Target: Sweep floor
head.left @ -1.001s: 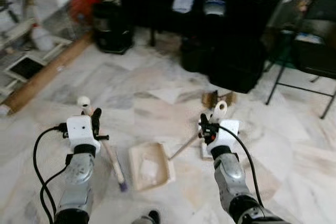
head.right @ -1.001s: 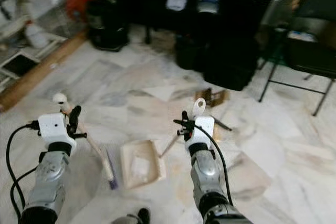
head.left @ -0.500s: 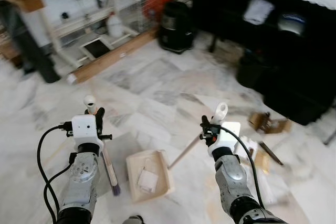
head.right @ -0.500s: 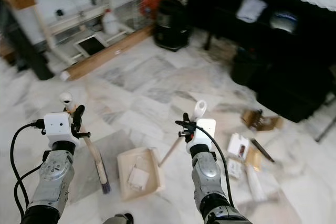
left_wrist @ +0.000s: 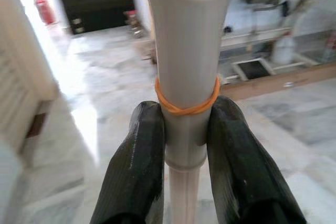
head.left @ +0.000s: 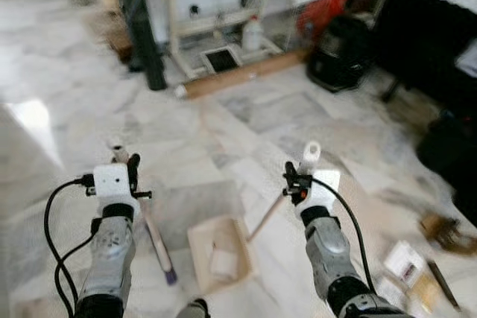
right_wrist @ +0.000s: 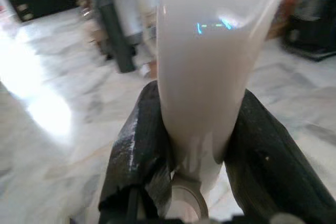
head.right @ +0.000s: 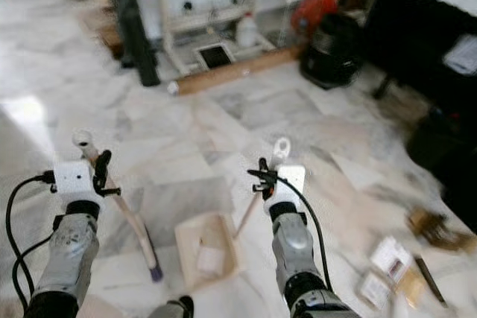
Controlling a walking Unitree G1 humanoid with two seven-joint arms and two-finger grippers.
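Observation:
My left gripper (head.left: 132, 166) is shut on the pale broom handle (left_wrist: 186, 56), just below an orange rubber band; the broom slants down to its purple brush end (head.left: 170, 276) on the marble floor. My right gripper (head.left: 291, 179) is shut on the white handle (right_wrist: 202, 51) of the beige dustpan (head.left: 201, 237), which rests on the floor between the arms. A white scrap of paper (head.left: 223, 262) lies inside the pan.
A long cardboard tube (head.left: 238, 80) lies on the floor ahead, in front of a shelf with white containers (head.left: 212, 1) and a dark post (head.left: 145, 42). A black bin (head.left: 339, 65) stands at the back right. Small boxes and litter (head.left: 406, 262) lie at the right.
The whole view has swung left, so the camera has turned; the black table and chair have slid out to the right. Both grippers keep their hold on broom and dustpan.

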